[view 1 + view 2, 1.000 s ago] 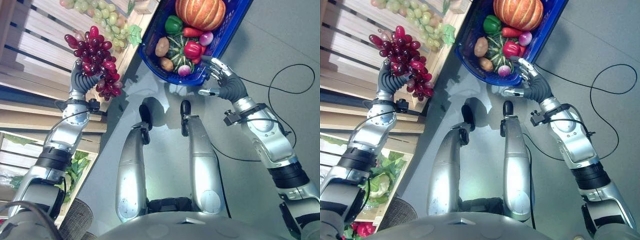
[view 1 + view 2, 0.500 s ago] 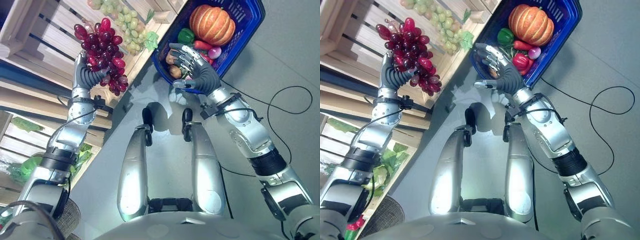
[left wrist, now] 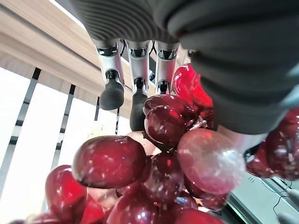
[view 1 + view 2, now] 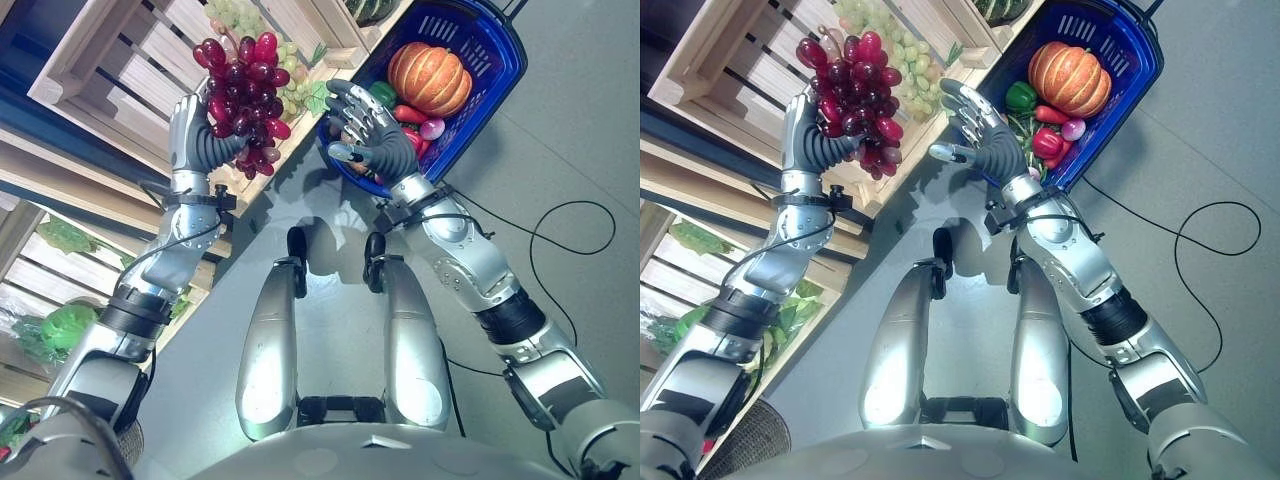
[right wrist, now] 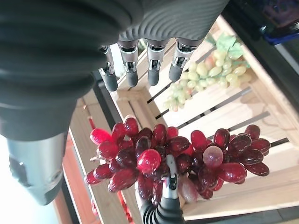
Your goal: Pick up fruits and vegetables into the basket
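A bunch of red grapes hangs in the air in front of the wooden shelf, with my left hand shut around its middle. In the left wrist view the grapes bulge out past the curled fingers. My right hand is open, palm toward the bunch, a short way to its right and not touching it. The right wrist view shows the grapes beyond its straight fingers. Behind the right hand on the floor stands the blue basket, holding a pumpkin, peppers and other vegetables.
Wooden crates line the left side, and one holds green grapes. Leafy greens lie in a lower crate. A wicker basket sits at the lower left. Grey floor lies open to the right.
My right hand has swung left from the basket's near rim to beside the grapes. My left hand has carried the grapes upward. The camera has also shifted.
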Motion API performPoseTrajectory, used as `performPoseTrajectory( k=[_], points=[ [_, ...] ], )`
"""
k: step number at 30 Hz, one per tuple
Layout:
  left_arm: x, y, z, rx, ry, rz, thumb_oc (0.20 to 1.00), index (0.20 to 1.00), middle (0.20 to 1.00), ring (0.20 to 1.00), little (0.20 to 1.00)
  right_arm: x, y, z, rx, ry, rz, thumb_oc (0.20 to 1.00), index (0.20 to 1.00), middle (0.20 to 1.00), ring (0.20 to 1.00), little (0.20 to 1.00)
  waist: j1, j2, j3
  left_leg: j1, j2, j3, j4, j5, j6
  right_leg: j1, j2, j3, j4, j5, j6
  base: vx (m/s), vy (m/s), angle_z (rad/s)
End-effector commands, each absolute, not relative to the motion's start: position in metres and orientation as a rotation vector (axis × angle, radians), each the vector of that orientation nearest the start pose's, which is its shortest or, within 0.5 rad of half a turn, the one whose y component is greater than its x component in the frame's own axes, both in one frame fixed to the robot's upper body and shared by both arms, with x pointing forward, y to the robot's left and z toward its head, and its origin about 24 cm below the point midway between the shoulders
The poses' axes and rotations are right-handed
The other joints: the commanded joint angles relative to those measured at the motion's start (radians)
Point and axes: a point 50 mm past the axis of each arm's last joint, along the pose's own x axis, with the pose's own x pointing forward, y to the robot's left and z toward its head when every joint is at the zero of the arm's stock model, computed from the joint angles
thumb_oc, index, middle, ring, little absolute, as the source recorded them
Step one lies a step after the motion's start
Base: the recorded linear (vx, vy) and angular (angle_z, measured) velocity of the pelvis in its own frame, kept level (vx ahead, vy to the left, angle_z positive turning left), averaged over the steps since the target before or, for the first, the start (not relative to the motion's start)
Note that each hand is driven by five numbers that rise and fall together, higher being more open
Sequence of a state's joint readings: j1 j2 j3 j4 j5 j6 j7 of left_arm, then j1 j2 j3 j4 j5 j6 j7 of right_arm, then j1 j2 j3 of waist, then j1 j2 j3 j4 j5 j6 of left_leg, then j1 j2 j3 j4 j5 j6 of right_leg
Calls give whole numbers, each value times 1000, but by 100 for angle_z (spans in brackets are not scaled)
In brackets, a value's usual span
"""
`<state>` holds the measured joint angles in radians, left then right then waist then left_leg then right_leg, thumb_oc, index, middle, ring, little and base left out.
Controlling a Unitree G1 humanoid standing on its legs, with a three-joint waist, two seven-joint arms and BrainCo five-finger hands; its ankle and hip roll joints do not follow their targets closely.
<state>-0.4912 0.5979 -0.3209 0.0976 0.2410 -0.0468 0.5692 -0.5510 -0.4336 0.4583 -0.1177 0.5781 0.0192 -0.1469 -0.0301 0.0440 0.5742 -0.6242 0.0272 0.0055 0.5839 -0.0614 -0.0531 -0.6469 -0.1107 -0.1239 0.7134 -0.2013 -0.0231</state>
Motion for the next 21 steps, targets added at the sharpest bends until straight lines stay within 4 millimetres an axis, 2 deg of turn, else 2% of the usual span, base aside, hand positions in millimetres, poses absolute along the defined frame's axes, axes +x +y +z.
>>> performPoseTrajectory(
  k=[1, 5, 9, 21],
  points=[
    [304, 160, 210, 744, -901, 321, 200, 200, 200, 200, 200, 291, -78, 202, 158, -519, 463, 1000, 1000, 1000, 1000, 1000, 1, -38, -54, 82, -66, 116, 4, -107, 84, 70, 44, 4, -125, 67, 37, 0, 0, 0],
    [302, 157, 211, 769, -931, 330, 200, 200, 200, 200, 200, 293, -86, 197, 180, -510, 428, 1000, 1000, 1000, 1000, 1000, -3, -40, -54, 89, -67, 117, -2, -103, 86, 75, 43, 3, -129, 72, 36, 14, 9, 3],
    [298, 152, 213, 839, -983, 337, 200, 200, 200, 200, 200, 292, -90, 191, 229, -480, 466, 1000, 1000, 1000, 1000, 1000, -10, -44, -54, 101, -69, 119, -8, -103, 87, 87, 42, 2, -136, 74, 39, 18, 7, 1],
    [295, 128, 216, 1046, -1129, 281, 200, 200, 200, 200, 200, 284, -68, 183, 351, -369, 739, 1000, 1000, 1000, 1000, 1000, -6, -54, -54, 112, -66, 122, -2, -104, 93, 96, 36, -2, -126, 77, 40, 0, 0, 0]
  ],
)
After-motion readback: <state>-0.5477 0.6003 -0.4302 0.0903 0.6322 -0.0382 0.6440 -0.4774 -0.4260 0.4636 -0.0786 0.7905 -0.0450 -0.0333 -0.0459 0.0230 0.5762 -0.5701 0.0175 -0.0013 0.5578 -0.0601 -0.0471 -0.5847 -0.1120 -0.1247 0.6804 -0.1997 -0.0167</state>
